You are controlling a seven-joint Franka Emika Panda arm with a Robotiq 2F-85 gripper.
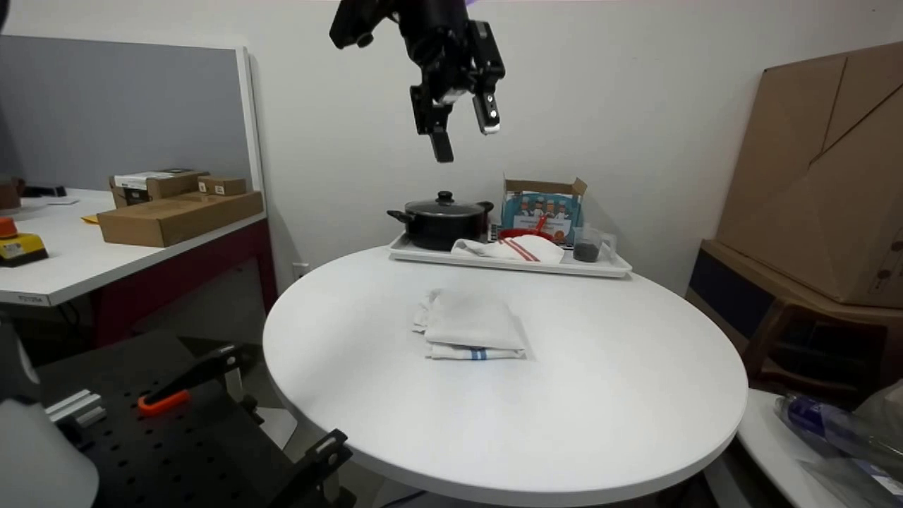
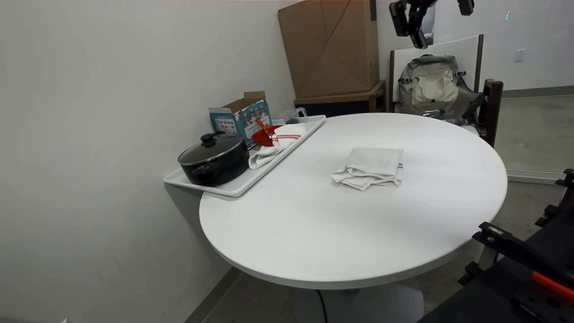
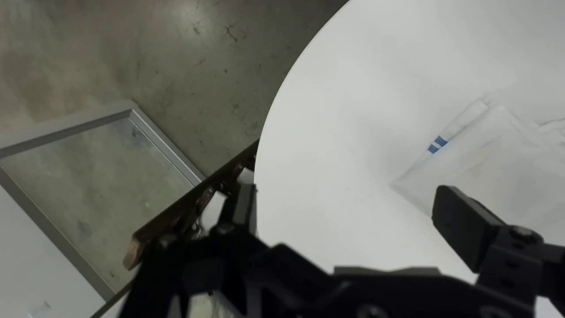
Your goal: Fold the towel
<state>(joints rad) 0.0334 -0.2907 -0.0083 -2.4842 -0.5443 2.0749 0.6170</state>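
Observation:
The towel is white with a small blue stripe mark. It lies folded in a rough, layered rectangle near the middle of the round white table, in both exterior views (image 1: 474,321) (image 2: 374,163). Its layers look uneven and bunched along one side. In the wrist view the towel (image 3: 499,159) is at the right, with its blue mark showing and part of it hidden behind a finger. My gripper (image 1: 466,144) is high above the table, well apart from the towel. In the wrist view its fingers (image 3: 346,192) are wide apart with nothing between them.
A white tray (image 1: 508,266) at the table's wall side holds a black lidded pot (image 1: 444,222), a red-striped white cloth (image 1: 529,248), a red bowl (image 2: 264,136), a clear cup (image 1: 589,245) and a blue box (image 2: 253,117). The round table (image 1: 600,395) has a curved edge.

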